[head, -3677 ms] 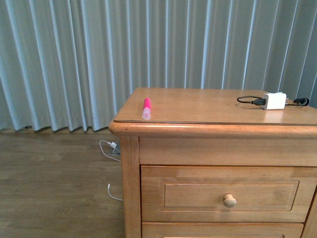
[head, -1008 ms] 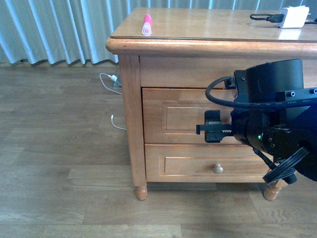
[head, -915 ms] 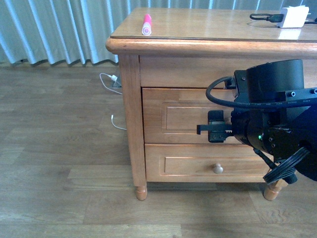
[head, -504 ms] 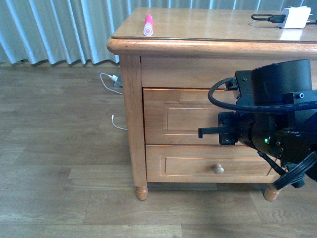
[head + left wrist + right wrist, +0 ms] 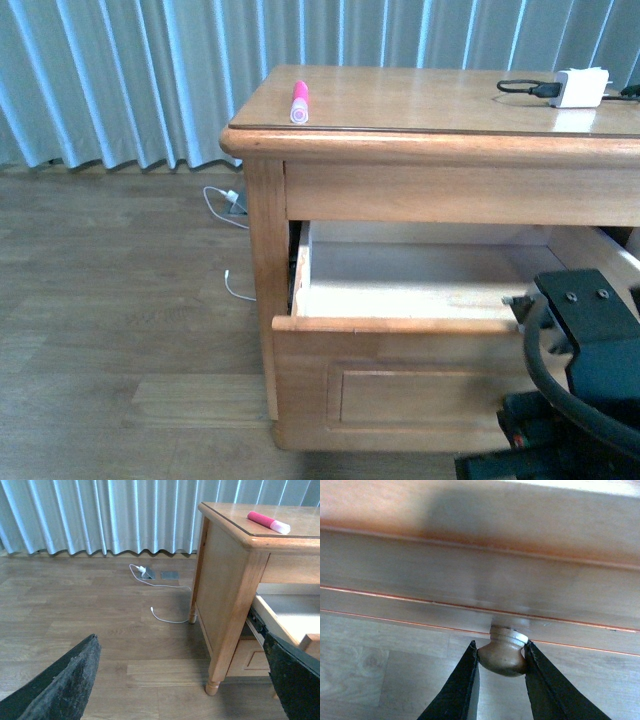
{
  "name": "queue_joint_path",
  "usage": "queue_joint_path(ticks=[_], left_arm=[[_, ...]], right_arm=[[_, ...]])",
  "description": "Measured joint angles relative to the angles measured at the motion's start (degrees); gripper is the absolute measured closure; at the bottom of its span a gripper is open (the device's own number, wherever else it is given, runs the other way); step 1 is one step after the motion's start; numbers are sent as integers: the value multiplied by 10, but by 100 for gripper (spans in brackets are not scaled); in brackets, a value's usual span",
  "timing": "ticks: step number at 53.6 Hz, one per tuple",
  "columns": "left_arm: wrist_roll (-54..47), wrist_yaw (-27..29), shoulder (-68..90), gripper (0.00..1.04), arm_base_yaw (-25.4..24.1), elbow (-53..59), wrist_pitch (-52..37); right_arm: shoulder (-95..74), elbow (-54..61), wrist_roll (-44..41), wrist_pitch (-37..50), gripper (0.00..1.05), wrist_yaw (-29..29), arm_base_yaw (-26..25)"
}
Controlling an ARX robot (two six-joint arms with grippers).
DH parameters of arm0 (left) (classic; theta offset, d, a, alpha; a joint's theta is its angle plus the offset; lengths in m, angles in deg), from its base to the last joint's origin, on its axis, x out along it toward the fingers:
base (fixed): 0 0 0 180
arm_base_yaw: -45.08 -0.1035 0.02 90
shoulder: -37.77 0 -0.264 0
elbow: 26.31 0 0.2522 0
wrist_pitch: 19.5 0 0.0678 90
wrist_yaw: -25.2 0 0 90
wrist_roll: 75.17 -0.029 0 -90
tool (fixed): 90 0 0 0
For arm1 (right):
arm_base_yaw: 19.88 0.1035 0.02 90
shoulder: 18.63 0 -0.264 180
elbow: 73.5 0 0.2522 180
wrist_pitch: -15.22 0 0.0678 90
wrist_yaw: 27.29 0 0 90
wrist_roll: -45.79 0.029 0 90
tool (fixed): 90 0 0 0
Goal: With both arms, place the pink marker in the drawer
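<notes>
Evidently the drawer-opening step is finishing: the right gripper [image 5: 500, 649] is pinching the round wooden knob [image 5: 503, 658] of the wide honey-coloured wooden drawer [image 5: 400, 325], which is standing open. Next, the left gripper [image 5: 180, 636], gaping empty, is probably going for the short bright pink marker [image 5: 298, 101] lying on the cabinet top [image 5: 430, 100].

Setting: a domestic room, most likely a bedroom or living room. Indicators are as follows. A honey-coloured wooden chest [image 5: 420, 190] stands on turned feet [image 5: 213, 687] and has a moulded top edge and a drawer [image 5: 400, 395] with a recessed-panel front, which is household furniture and not workshop or laboratory equipment. Floor-length, pleated, pale blue-grey curtains [image 5: 130, 80] cover the whole wall behind the chest. The floor [image 5: 110, 300] is brown wood-look plank. A white charger block [image 5: 580, 88] with a black cable lies near the chest top's back right corner. A white plug and cable [image 5: 145, 571] lie on the floor beside a grey floor plate [image 5: 171, 574], close to the curtains.
</notes>
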Motion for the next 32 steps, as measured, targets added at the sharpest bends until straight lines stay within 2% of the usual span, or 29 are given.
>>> queue_joint_path(ticks=[4, 6, 18, 30, 32], left_arm=[[0, 0, 0, 6, 0, 0, 0], [0, 0, 0, 6, 0, 0, 0], [0, 0, 0, 6, 0, 0, 0], [0, 0, 0, 6, 0, 0, 0], [0, 0, 0, 6, 0, 0, 0]], right_arm=[[24, 23, 0, -6, 83, 2, 8], [32, 31, 1, -9, 79, 2, 10], [127, 65, 23, -59, 43, 4, 19], [337, 87, 40, -196, 7, -18, 11], [373, 89, 42, -219, 7, -20, 6]])
